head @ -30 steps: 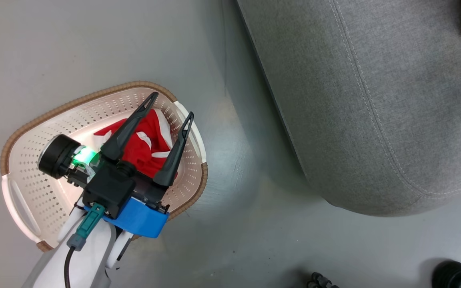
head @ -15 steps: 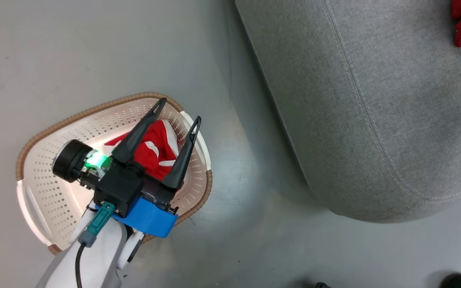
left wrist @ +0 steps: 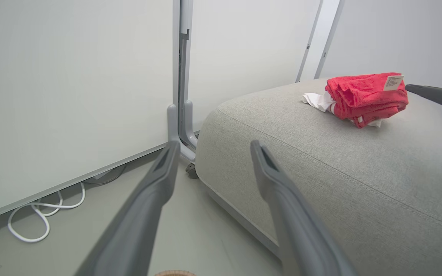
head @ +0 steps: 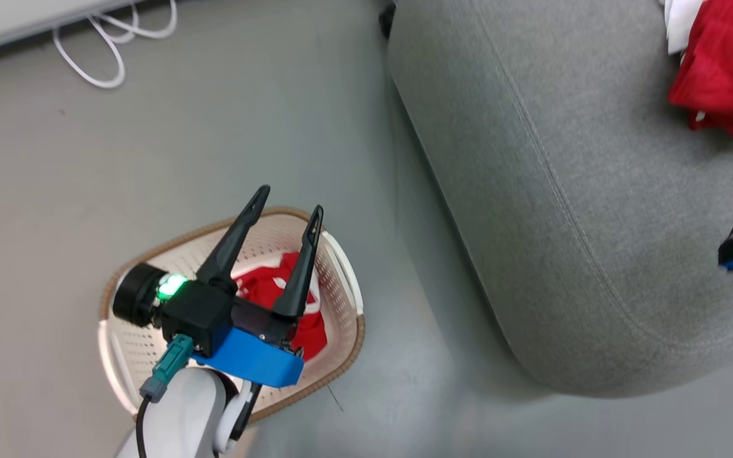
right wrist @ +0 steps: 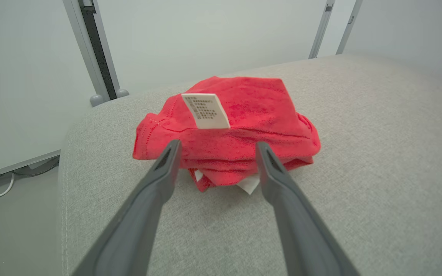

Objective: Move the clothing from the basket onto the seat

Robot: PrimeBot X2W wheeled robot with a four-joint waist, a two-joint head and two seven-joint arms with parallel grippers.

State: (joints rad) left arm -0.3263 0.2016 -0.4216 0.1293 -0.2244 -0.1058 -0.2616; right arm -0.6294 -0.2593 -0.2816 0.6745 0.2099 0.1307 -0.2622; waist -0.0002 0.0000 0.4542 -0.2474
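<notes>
The basket [head: 338, 299] is perforated plastic, the clothing [right wrist: 244, 126] soft cloth, the seat [head: 564, 191] matt coarse-weave fabric.

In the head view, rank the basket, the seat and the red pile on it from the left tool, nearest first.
1. Basket, right under the left tool.
2. Seat, to its right.
3. Red pile, far right on the seat.

Smooth grey floor [head: 55, 191], white wall panels [left wrist: 71, 96], looped white cable [head: 96, 81].

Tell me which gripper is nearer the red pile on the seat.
Right. The right gripper, open, points at the red pile, tips close to it above the seat. The left gripper hangs open over the basket beside the seat.
</notes>
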